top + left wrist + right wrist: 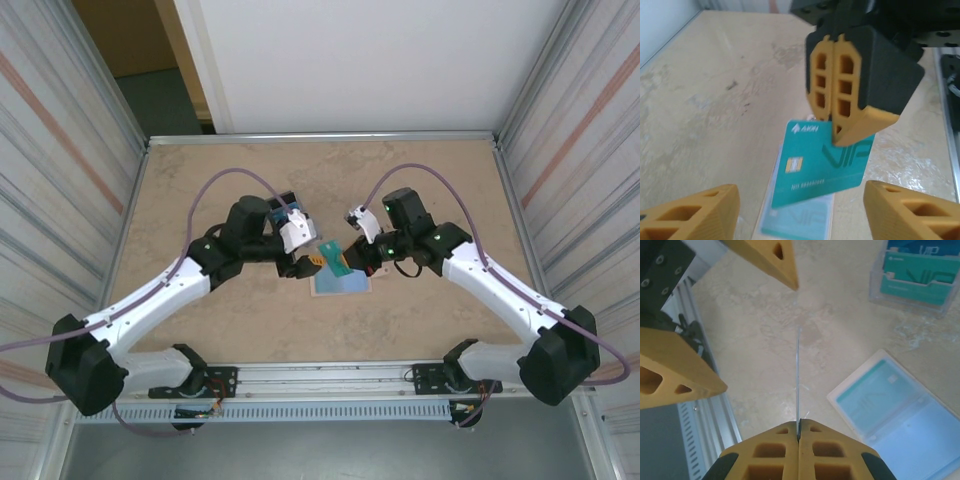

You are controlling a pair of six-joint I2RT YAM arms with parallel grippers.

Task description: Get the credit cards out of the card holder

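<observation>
teal credit card [815, 167] hangs above the table, gripped near one upper corner by the right gripper [800, 434]. the fingers of this gripper are pressed together on the card, and no gap shows between them. in the right wrist view the card is seen from its edge, as a thin line going away from the fingertips. the left gripper [310, 262] stands opposite, with its two orange fingers [695, 212] spread, one on each side of the card, and neither of them touches it. under the card lies the card holder [920, 440], opened flat on the beige marble-pattern table [200, 190], near the middle and a little toward the arm bases. its inner faces are pale blue, and a second teal card [875, 402] lies in one half, under what looks like a clear cover. the held card is fully out of the holder and apart from it. farther on the table, beyond the holder in the right wrist view, stands a clear box [877, 282] with more cards [915, 272] in teal and blue standing inside it.
</observation>
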